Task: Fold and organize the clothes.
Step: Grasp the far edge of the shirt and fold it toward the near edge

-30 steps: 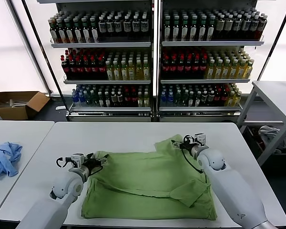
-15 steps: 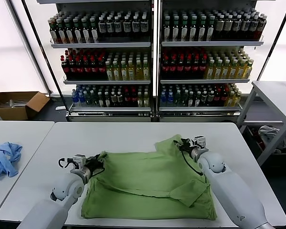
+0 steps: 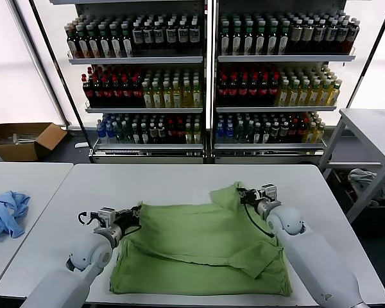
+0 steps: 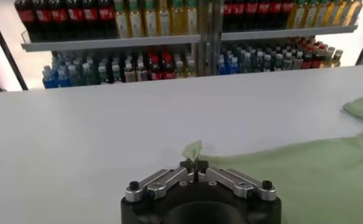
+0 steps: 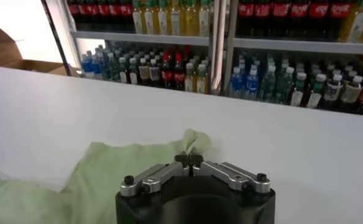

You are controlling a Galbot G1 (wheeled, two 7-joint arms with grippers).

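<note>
Two tall shelving units stocked with rows of bottled drinks point(image 3: 205, 83) stand behind a broad white table point(image 3: 179, 179). On the table, towards its near edge, lies the light green short-sleeved polo shirt of soft cloth point(image 3: 199, 247), spread mostly flat with one sleeve folded inward near the right arm. A second white table point(image 3: 19, 176) to the left carries a crumpled light blue garment point(image 3: 5, 213), well apart from the shirt, and a brown cardboard box point(image 3: 22, 140) sits on the floor beyond it. The left gripper point(image 4: 195, 171) is at the shirt's far left corner, its jaws pressed together on a small peak of green cloth. The right gripper point(image 5: 188, 160) is at the far right corner, jaws likewise pinched on a raised tuft, apparently the shirt's edge.
</note>
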